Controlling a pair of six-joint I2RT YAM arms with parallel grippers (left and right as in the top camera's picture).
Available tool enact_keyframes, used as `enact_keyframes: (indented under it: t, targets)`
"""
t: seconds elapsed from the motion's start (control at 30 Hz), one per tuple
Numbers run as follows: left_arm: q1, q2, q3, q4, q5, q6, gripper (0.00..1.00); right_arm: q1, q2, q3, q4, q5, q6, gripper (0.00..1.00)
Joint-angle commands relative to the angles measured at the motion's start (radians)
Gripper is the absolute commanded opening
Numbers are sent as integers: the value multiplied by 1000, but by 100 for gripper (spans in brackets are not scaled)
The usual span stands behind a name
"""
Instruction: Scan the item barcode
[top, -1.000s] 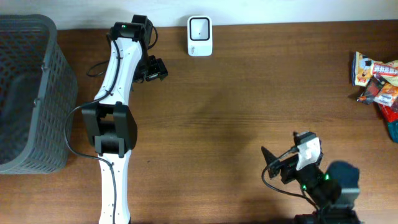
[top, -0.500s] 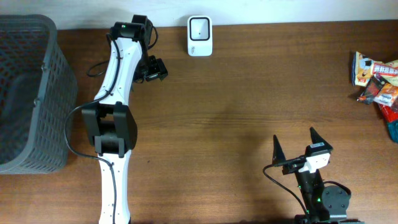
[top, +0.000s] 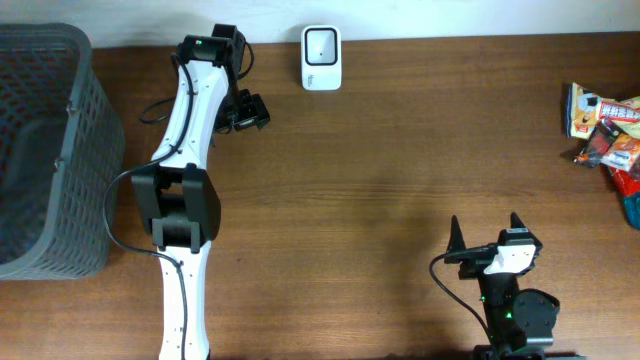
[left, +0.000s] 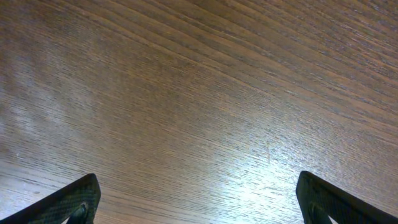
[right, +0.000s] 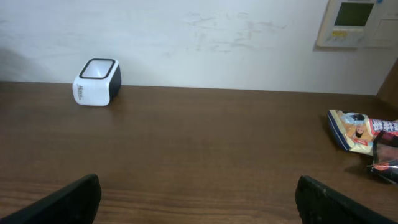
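Note:
The white barcode scanner (top: 321, 57) stands at the table's back edge, left of centre, and shows at the far left in the right wrist view (right: 97, 81). A pile of colourful snack packets (top: 605, 125) lies at the right edge, also seen from the right wrist (right: 364, 134). My right gripper (top: 485, 222) is open and empty near the front edge, pointing toward the back wall, well short of both (right: 198, 196). My left gripper (top: 245, 110) hangs open over bare wood (left: 199, 199) at the back left, left of the scanner.
A dark grey mesh basket (top: 50, 150) fills the far left of the table. The left arm's white links (top: 185, 180) run from the front edge to the back left. A wall panel (right: 357, 22) hangs behind the table at the right.
My right gripper has swung from pointing left to pointing toward the back and shifted a little right. The left arm has not moved.

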Motion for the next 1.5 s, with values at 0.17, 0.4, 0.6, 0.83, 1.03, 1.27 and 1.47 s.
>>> enact_keyframes:
  t: [0.17, 0.4, 0.6, 0.83, 1.03, 1.27, 1.47]
  targets:
    - [-4, -13, -1, -1, -14, -9, 99, 6, -8, -9, -2, 20, 37, 99]
    - [-4, -13, -1, -1, -14, -9, 99, 6, -8, -9, -2, 20, 37, 99]
    - [-4, -13, -1, -1, -14, -9, 99, 6, -8, -9, -2, 20, 37, 99]
    - [6, -30, -1, -132, 20, -6, 99, 6, -8, -9, -2, 20, 37, 99]
    - [8, -182, -1, -136, -19, 8, 99, 6, -8, -9, -2, 20, 37, 98]
    - [-7, -434, -173, -13, -92, 91, 99, 6, -8, -9, -2, 20, 37, 99]
    - [-80, -743, -816, 387, -85, 223, 99, 6, -8, -9, -2, 19, 37, 99]
